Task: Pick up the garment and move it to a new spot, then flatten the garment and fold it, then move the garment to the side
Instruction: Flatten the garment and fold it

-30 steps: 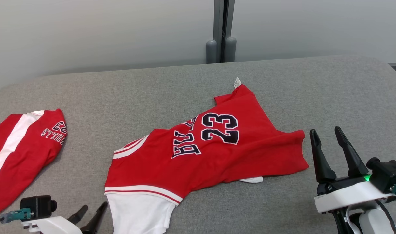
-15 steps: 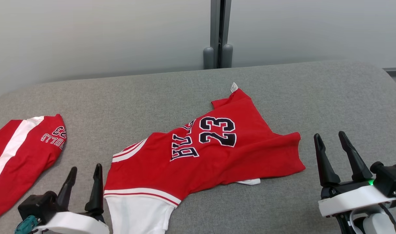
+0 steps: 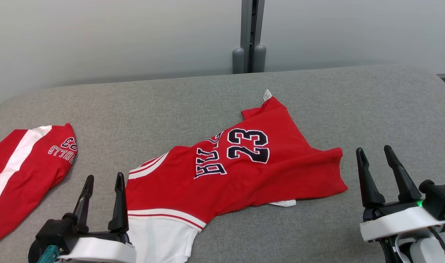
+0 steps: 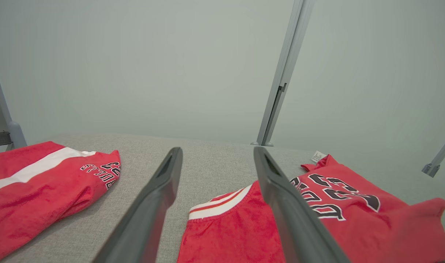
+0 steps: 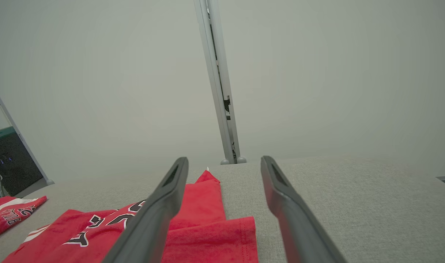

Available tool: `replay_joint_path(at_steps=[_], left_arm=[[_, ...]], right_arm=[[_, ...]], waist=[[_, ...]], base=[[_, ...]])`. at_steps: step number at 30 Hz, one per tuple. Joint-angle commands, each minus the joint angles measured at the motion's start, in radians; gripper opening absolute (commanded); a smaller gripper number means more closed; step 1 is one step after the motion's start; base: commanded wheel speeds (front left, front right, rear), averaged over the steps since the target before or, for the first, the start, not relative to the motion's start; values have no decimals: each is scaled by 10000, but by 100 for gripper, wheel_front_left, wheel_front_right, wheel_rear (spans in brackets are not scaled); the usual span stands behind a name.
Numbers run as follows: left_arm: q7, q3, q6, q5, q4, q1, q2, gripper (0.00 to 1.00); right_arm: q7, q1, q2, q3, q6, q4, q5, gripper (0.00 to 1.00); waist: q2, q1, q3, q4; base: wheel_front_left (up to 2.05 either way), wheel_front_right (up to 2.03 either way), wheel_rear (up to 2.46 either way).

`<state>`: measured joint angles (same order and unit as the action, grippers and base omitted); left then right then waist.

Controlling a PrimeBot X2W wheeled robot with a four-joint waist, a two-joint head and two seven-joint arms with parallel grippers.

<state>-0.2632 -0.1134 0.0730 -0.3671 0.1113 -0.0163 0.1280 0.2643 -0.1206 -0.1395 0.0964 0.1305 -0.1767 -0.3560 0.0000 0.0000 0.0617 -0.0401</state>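
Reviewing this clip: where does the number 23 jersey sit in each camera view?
Head view: jersey at centre, running down to the bottom edge.
Left wrist view: jersey at lower right.
Right wrist view: jersey at lower left.
Shared landmark: the grey post rising beyond the jersey's tagged corner.

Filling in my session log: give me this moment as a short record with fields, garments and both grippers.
surface: grey padded table
jersey: red, number 23, crumpled, mid-table, unfolded
second garment: red, white stripe, far left
left gripper: open, empty, by jersey's left edge
right gripper: open, empty, right of jersey, apart
stage: jersey not yet grasped
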Motion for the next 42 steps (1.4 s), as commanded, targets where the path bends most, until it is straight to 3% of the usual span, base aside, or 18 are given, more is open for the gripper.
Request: replay_joint_path(at_steps=[1,5,8,17,25,26,27,29,38,42], left_arm=[[-15,168,-145,149,-37,-15,-42,100],[-15,534,-502,475,-72,71,-306,100],[-16,767,-715,614,-74,142,-409,100],[-13,1004,-1223,944,92,526,-640,100],[-13,1137,-1426,1045,306,700,-733,100],[-13,1157,-1442,1062,328,699,-737,100],[-13,1182,-1470,1060,348,699,-743,100],[-13,1216,-1501,1073,387,695,-750,100],[-12,1338,-1573,1020,537,529,-761,100],[-14,1393,-1598,910,643,470,-758,100]], right_arm=[[0,-24,-62,-29,5,-66,30,100],[0,-143,-256,92,5,-519,-50,100],[-177,-485,-543,393,5,-1556,-230,100],[-2805,-2329,-1041,1475,3,-4257,-1405,100],[-4370,-2712,-1084,2011,5,-5333,-2479,100],[-4402,-2685,-1101,2070,5,-5360,-2570,93],[-4381,-2654,-1112,2115,5,-5355,-2673,49],[-4262,-2584,-1148,2202,5,-5285,-2870,0],[-4479,-2155,-1567,2517,3,-3676,-4572,0],[-5102,-1605,-2241,2502,5,-2278,-5524,0]], waist=[[0,0,4,19],[0,0,58,34],[0,0,168,1],[0,0,719,161],[0,0,875,506],[0,0,868,530],[0,0,858,550],[0,0,827,572],[0,0,562,403],[0,0,472,249]], base=[[0,0,0],[0,0,0],[0,0,0],[0,0,0],[0,0,0],[0,0,0],[0,0,0],[0,0,0],[0,0,0],[0,0,0]])
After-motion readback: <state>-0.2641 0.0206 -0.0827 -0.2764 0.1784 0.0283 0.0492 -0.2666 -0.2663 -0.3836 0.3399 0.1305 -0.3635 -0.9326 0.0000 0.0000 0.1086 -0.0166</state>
